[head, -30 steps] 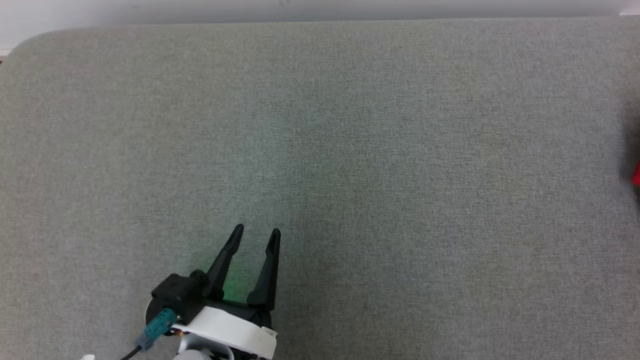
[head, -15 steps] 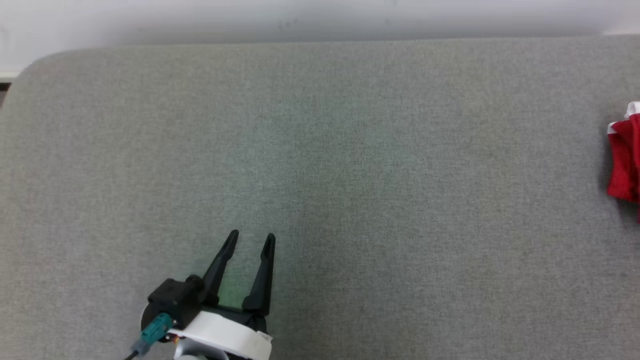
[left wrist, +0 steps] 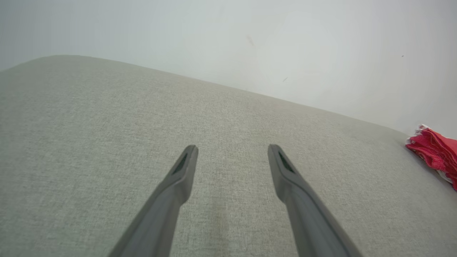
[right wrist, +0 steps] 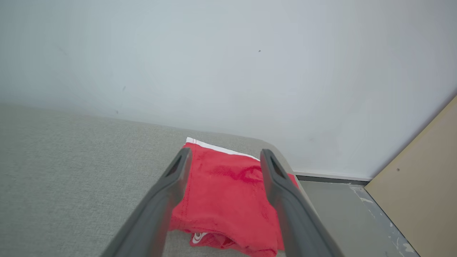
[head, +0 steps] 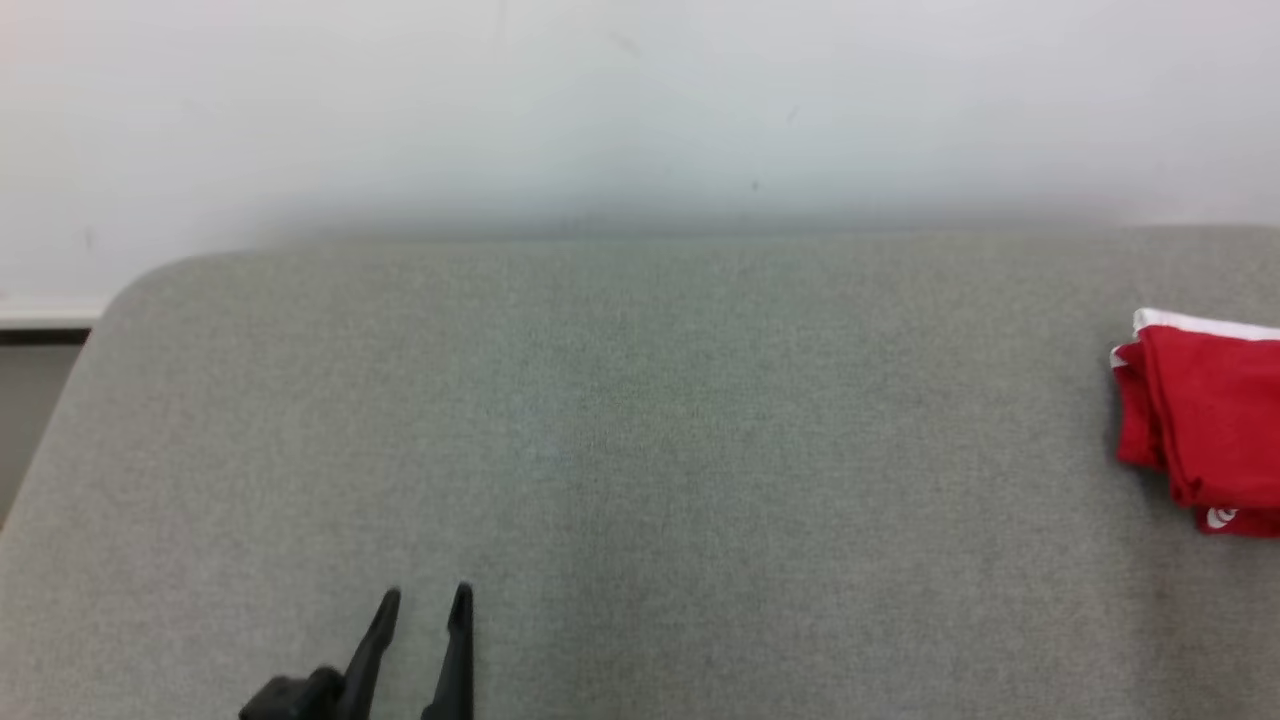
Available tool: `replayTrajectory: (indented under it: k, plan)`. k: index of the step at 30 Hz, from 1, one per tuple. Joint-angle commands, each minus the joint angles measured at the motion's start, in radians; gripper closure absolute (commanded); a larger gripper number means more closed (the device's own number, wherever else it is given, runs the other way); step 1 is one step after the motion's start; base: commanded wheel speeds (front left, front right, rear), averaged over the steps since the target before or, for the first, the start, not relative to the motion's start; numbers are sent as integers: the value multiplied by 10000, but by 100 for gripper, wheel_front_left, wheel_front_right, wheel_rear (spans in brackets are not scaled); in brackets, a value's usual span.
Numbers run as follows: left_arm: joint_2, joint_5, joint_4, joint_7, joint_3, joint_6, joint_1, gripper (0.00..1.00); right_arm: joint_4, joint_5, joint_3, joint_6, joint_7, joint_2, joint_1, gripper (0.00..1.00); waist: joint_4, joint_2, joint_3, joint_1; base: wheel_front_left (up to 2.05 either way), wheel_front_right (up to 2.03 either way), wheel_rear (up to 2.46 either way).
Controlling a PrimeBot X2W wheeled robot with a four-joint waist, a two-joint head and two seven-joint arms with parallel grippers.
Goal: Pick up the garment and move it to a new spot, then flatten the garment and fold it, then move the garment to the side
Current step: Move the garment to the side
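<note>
- The garment (head: 1200, 420), red with a white trim, lies folded into a compact stack on the grey fabric-covered desk (head: 640, 450). It sits at the far right edge of the head view, cut off by the frame.
- In the right wrist view the garment (right wrist: 228, 200) fills the lower centre, close to the desk's rounded corner, with the pale wall (right wrist: 228, 53) behind it. This out-of-the-way spot fits the task's last step.
- The right pincer (right wrist: 225, 153) has its jaws wide apart with nothing between them. It is lined up over the stack and does not appear to touch it, which reads as a release (a judgement, since no cloth is pinched).
- The left pincer (head: 425, 600) shows at the bottom left of the head view, well apart from the garment. Its jaws are also wide and empty, above bare desk in its own wrist view (left wrist: 232, 150).
- From there the garment (left wrist: 435, 151) is only a red sliver at the right edge.
- The layers look neat and flat, so the stack should stay put. Its nearness to the corner is the only risk if it is nudged.
</note>
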Motion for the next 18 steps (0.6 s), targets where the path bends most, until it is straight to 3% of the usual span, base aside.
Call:
replayTrajectory:
  k: [1,5,11,18]
  plan:
    - [42,201,32,0,137,126,383,0,-237,-317,172,-26,-476,293,689,0,-159,1,-784,1,0,0,0]
    - [42,288,83,-1,354,338,838,0,-450,-656,586,-28,-1644,1056,1757,0,-190,1,-1226,1,0,0,0]
    - [42,547,141,0,582,365,1206,0,427,-1132,1043,-28,-3638,1921,2608,0,-94,1,-1453,1,0,0,0]
    - [41,680,117,0,666,254,1450,0,1535,-1407,1326,-28,-4361,2625,2905,0,47,1,-1688,1,0,0,0]
